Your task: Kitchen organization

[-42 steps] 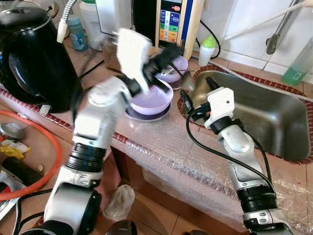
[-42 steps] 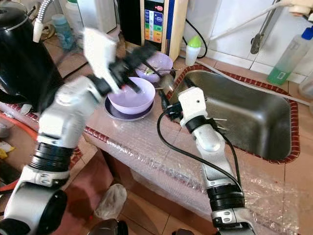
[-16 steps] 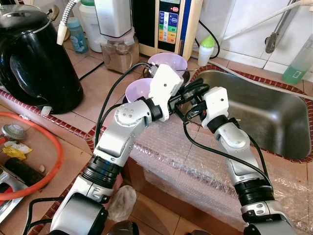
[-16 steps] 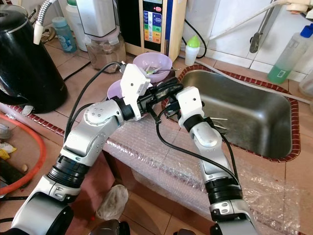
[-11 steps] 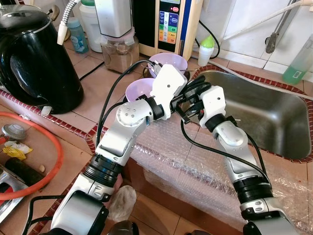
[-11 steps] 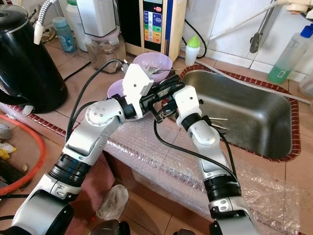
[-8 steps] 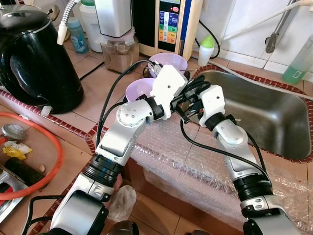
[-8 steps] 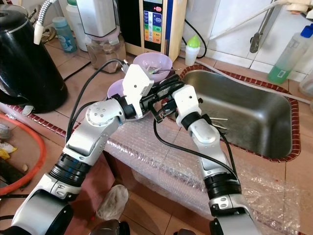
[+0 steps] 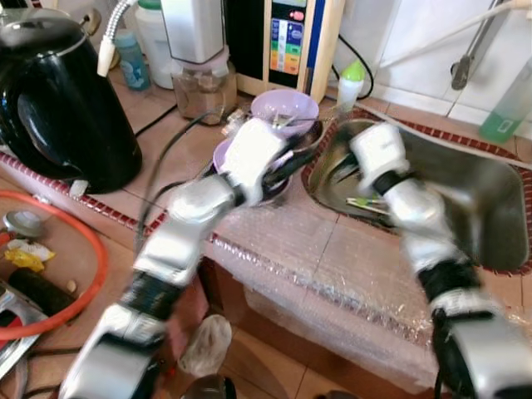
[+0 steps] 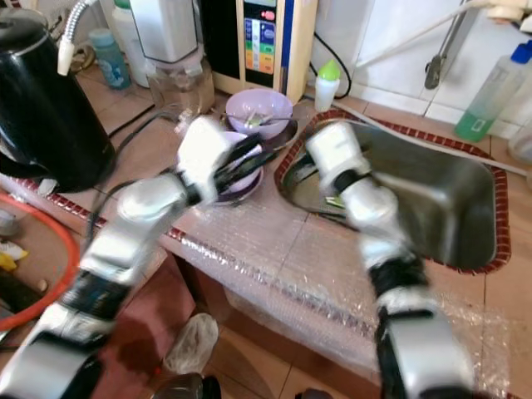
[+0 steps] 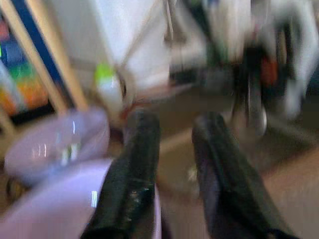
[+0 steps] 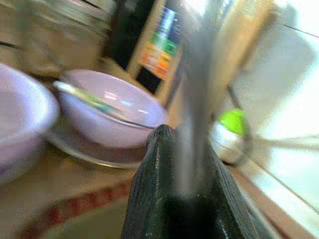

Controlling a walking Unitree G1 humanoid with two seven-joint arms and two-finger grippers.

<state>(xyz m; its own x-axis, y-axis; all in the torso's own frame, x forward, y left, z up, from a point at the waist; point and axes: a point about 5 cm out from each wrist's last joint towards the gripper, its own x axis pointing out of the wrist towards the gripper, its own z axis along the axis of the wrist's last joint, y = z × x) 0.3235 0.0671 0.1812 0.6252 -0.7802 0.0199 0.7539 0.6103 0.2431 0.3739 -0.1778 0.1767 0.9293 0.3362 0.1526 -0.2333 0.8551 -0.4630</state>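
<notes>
A black kettle (image 9: 62,96) fills the far left of the tiled bench (image 9: 166,150), with an orange hose (image 9: 79,287) looping below the bench edge. Behind, against the wall, stand a blue bottle (image 9: 131,56), a blender (image 9: 198,58) and a water unit (image 9: 288,41), so the back of the bench is crowded. The left arm is blurred; its gripper (image 11: 172,164) lies over the near bowl (image 10: 237,179), fingers (image 11: 132,174) a little apart with nothing between them. The near bowl sits on a plate (image 9: 278,189), partly hidden by the arm. Just behind it a second purple bowl (image 9: 284,108) holds a utensil (image 12: 87,98) with its long axis across the bowl, the handle reaching over the rim towards the sink (image 9: 490,208). A white bottle with a green cap (image 9: 352,83) stands near the sink's back corner. Bubble wrap (image 9: 316,266) covers the front strip of the bench to its edge, bare and free for moving. The right gripper (image 12: 187,164) hangs at the sink's left rim, blurred; its fingers look pressed together on a grey, upright, smeared thing I cannot make out. Small items (image 9: 366,204) lie on the sink floor, too smeared to name. The rest of the basin is open
</notes>
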